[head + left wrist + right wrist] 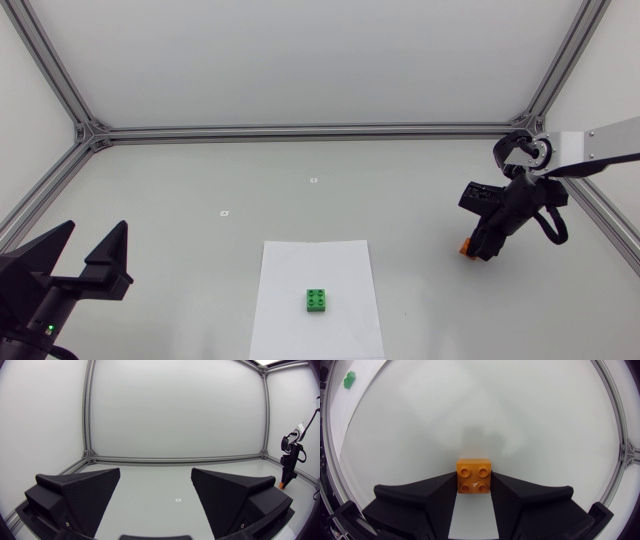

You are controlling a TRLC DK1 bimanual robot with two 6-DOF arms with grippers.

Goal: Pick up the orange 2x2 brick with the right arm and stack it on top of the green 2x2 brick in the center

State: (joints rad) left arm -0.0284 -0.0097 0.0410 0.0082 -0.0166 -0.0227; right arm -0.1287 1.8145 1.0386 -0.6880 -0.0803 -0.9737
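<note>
The orange 2x2 brick [474, 472] sits studs-up between the fingers of my right gripper [474, 480], and both fingers press on its sides. From above, that gripper [480, 243] points down at the table's right side, with the orange brick [466, 248] showing at its tip. The green 2x2 brick [318, 300] rests on a white sheet [300, 265] at the front centre, far to the left of the right gripper; it also shows small in the right wrist view as the green brick [349, 380]. My left gripper [93, 232] stands open at the front left, holding nothing.
Aluminium frame rails [300, 130] and white walls bound the table at the back and sides. Two tiny white markers [313, 180] lie on the grey surface behind the sheet. From the left wrist view my right arm [289, 462] stands far off beside the open left gripper [156, 477].
</note>
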